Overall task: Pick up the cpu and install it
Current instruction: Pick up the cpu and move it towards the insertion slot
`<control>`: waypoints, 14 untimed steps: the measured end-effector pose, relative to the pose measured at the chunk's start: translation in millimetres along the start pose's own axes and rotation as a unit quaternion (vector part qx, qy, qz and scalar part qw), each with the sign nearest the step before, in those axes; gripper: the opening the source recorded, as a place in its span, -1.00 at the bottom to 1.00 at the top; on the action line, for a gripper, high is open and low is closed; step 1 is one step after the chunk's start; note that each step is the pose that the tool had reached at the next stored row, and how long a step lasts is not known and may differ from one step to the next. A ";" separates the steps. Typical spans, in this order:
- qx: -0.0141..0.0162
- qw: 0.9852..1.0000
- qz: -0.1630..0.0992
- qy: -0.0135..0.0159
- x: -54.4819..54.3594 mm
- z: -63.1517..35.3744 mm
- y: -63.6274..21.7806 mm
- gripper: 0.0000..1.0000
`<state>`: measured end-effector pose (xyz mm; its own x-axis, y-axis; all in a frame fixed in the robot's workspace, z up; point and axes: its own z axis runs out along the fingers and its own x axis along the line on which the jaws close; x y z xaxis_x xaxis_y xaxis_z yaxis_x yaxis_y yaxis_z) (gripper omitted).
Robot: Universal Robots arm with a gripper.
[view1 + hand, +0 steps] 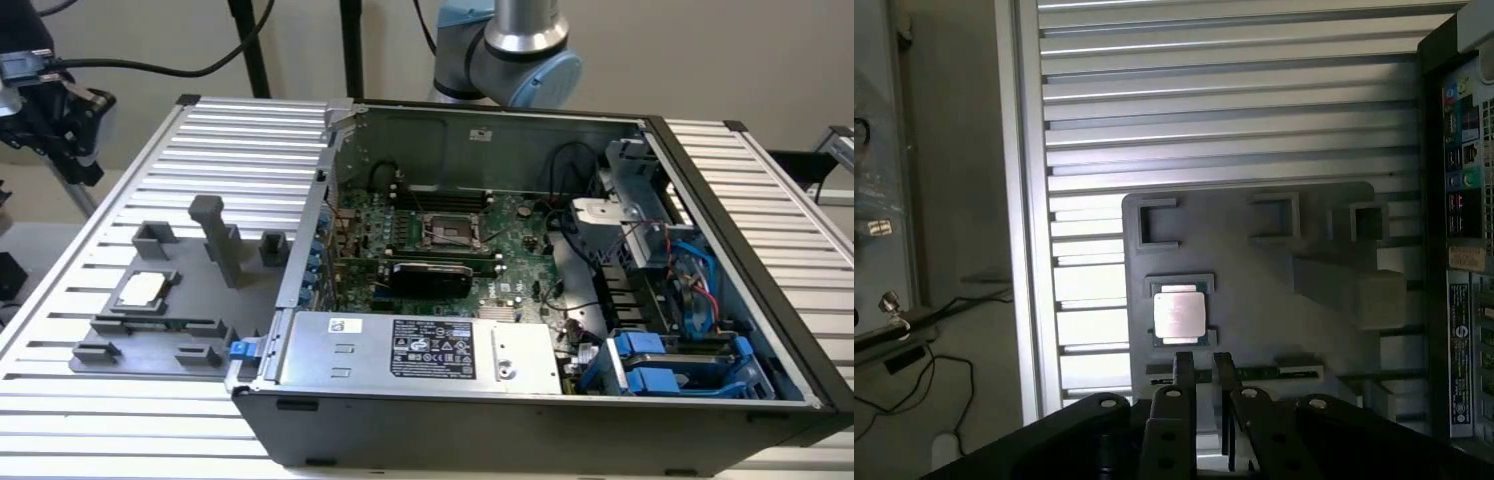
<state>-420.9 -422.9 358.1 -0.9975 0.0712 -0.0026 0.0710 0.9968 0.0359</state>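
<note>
The cpu is a small silvery square chip lying flat in a recess of the grey fixture plate, on the exterior view's left of the computer case. My gripper hangs well above the plate, close to the cpu and off to one side of it. Its two thin fingers stand a narrow gap apart with nothing between them. In the exterior view its dark body hangs at the upper left, high above the table. The open dark socket sits on the green motherboard inside the case.
The open computer case takes up the middle and the exterior view's right, with a power supply at its front and cables and blue drive bays at its right. Grey upright blocks rise from the fixture plate. The table is ribbed aluminium.
</note>
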 end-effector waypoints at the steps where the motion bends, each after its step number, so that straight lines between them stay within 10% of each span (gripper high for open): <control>1: 0.000 1.000 0.000 0.000 0.0 0.0 0.0 -0.51; 14: 0.000 1.000 0.000 0.000 0.0 5.9 -0.9 0.43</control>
<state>-420.9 -423.6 352.1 -0.9975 0.0712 -0.0025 0.0711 0.9968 0.0358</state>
